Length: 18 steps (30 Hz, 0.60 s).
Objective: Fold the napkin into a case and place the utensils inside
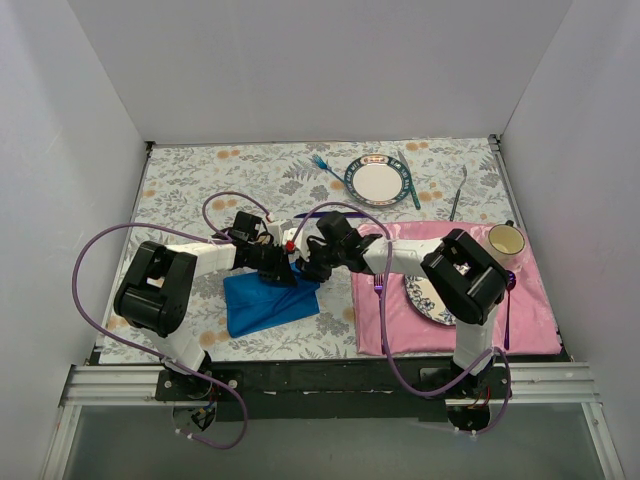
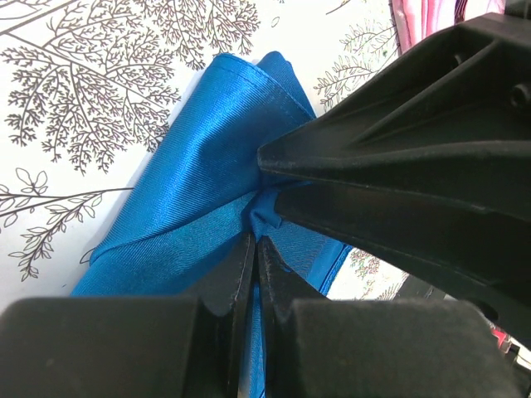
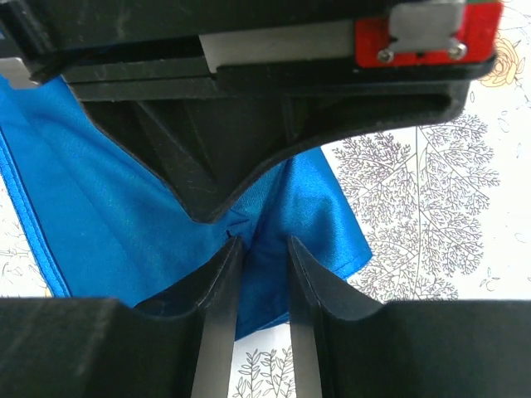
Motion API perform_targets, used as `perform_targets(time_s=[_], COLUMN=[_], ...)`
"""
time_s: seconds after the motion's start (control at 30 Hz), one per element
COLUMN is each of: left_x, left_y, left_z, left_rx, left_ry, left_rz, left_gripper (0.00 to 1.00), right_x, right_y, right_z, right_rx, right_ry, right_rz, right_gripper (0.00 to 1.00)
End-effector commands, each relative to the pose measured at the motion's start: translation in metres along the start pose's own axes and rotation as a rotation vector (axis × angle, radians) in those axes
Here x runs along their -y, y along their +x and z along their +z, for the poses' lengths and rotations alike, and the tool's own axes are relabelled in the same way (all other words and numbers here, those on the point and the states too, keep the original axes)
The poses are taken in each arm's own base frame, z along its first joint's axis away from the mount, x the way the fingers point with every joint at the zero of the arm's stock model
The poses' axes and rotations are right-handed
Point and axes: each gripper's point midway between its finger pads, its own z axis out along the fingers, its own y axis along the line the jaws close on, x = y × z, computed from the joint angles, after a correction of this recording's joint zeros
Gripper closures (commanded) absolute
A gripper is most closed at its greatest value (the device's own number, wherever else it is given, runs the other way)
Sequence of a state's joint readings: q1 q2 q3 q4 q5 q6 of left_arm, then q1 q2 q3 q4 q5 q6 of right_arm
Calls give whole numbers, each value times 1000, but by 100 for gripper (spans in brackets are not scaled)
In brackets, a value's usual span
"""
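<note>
The bright blue napkin (image 1: 262, 303) lies crumpled on the floral tablecloth, one fold lifted at its far edge. My left gripper (image 1: 287, 266) is shut on that raised fold (image 2: 264, 217), and blue cloth shows between its closed jaws (image 2: 255, 239). My right gripper (image 1: 306, 268) faces it tip to tip. Its jaws (image 3: 264, 242) stand apart, with the napkin (image 3: 99, 215) below and between them but not pinched. The light-blue fork (image 1: 324, 165) lies far back beside a plate. A slim dark purple knife (image 1: 305, 214) shows as a short strip just behind the grippers.
A patterned plate (image 1: 378, 182) with a teal knife (image 1: 408, 182) sits at the back, a silver fork (image 1: 457, 195) to its right. The pink placemat (image 1: 530, 300) at the right carries a plate, a magenta fork (image 1: 378, 288) and a cup (image 1: 506, 240). White walls enclose the table.
</note>
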<state>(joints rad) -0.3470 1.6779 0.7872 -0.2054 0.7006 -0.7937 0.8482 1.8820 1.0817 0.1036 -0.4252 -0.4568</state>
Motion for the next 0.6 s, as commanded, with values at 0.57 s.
perform_targets(time_s=[0.57], left_x=[16], left_y=[-21], left_z=[-10], left_rx=[52], left_ry=[21], left_rz=[12], left_gripper=[100], right_x=[16], right_y=[-42], right_z=[-17], right_rx=[79], right_ry=[94], right_rz=[33], right_gripper=[99])
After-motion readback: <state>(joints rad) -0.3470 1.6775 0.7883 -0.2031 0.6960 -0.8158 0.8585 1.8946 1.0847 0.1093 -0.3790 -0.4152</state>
